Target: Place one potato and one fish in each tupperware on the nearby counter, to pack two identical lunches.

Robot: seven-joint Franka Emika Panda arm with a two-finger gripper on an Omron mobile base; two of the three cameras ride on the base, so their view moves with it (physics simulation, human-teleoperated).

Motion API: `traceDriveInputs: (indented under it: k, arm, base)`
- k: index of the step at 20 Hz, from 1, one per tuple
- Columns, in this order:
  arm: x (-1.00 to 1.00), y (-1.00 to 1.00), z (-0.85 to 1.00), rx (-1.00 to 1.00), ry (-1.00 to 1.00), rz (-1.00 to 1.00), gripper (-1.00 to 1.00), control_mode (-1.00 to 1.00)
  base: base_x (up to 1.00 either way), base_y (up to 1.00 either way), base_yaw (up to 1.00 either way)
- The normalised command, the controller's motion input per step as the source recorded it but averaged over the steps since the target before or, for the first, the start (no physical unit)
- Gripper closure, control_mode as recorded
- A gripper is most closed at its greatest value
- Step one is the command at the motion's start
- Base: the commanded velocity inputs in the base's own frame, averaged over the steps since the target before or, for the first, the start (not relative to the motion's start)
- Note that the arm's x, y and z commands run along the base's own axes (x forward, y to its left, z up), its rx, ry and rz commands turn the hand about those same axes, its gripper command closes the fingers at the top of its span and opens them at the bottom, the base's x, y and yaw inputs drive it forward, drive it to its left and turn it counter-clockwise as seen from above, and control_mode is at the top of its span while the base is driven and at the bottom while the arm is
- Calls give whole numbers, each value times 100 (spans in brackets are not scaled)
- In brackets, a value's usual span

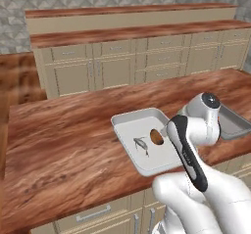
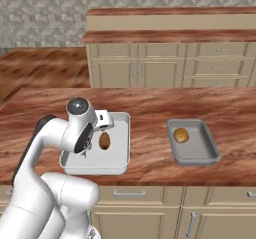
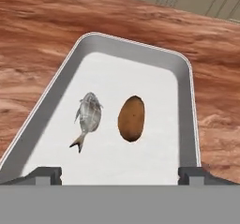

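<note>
The larger tupperware (image 3: 185, 106) is a shallow pale-grey rectangle with rounded corners and a raised, smooth rim, its matte white floor lying flat on the glossy reddish-brown counter (image 1: 68, 135), whose wood grain runs in long streaks. Inside it, side by side but apart, lie a fish (image 3: 88, 117) and a potato (image 3: 131, 118): the fish is flat, mottled silver-grey, with a small forked tail fin, and the potato is a smooth egg-shaped orange-brown lump. In the left base view the same fish (image 1: 141, 144) shows as a thin grey sliver left of the potato (image 1: 156, 137), which is in plain view just left of the arm. The gripper (image 3: 120, 174) hangs over the near end of this tray with its jaws spread wide and nothing between them; the dark squared fingertips (image 3: 47, 173) stand near the tray's two long rims. To the right on the same counter, well apart, sits the smaller tupperware (image 2: 210, 143), darker grey with sloping walls, holding a second potato (image 2: 181, 135) in its far half. Beige panelled cabinets (image 2: 150, 73) with slim metal bar handles stand behind, under another wood-grain top, before a grey patterned tile wall (image 2: 45, 18).
</note>
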Motion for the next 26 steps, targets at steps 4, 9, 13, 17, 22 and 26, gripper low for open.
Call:
traceDriveInputs:
  k: [4, 9, 13, 17, 22, 26]
  arm:
    - [-100, -25, 55, 0, -1, 0, -100, -100]
    - [-100, -11, 42, 0, -5, 0, -100, -100]
    - [-100, 0, 28, 0, -2, 1, -100, -100]
    - [0, 0, 0, 0, 0, 0, -100, 100]
    - [0, 0, 0, 0, 0, 0, -100, 100]
    - [0, 0, 0, 0, 0, 0, -100, 100]
  base:
    - [0, 0, 0]
    - [0, 0, 0]
    - [0, 0, 0]
    - [-100, 0, 8]
    - [-100, -70, -7]
    - [-79, -99, -38]
